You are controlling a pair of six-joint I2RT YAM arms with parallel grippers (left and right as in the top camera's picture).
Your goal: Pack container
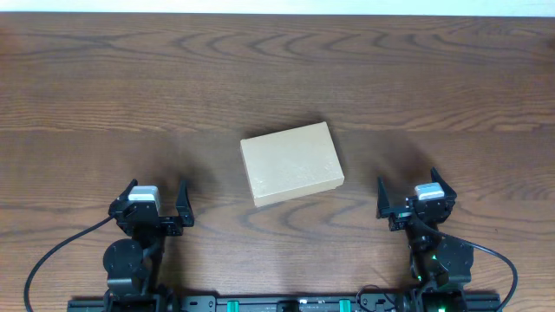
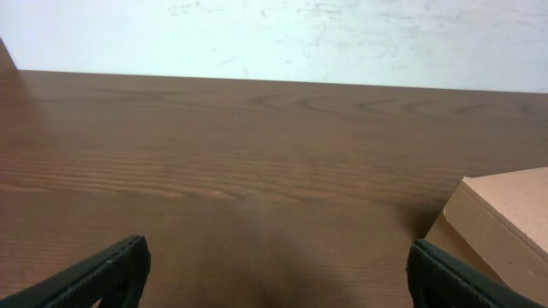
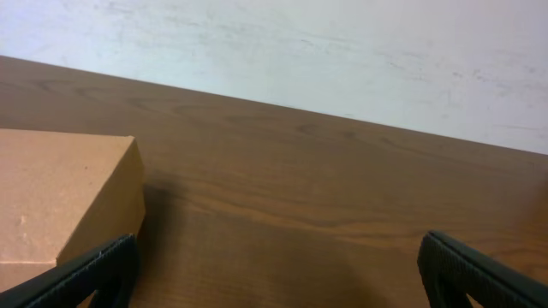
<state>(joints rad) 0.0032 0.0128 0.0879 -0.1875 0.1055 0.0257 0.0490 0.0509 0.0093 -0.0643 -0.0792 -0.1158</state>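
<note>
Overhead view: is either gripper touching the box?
No, the left gripper and right gripper both sit apart from the container, one on each side.

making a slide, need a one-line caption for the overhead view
Closed cardboard box on a wooden table, with the open left pincer and open right pincer either side, neither touching it.
</note>
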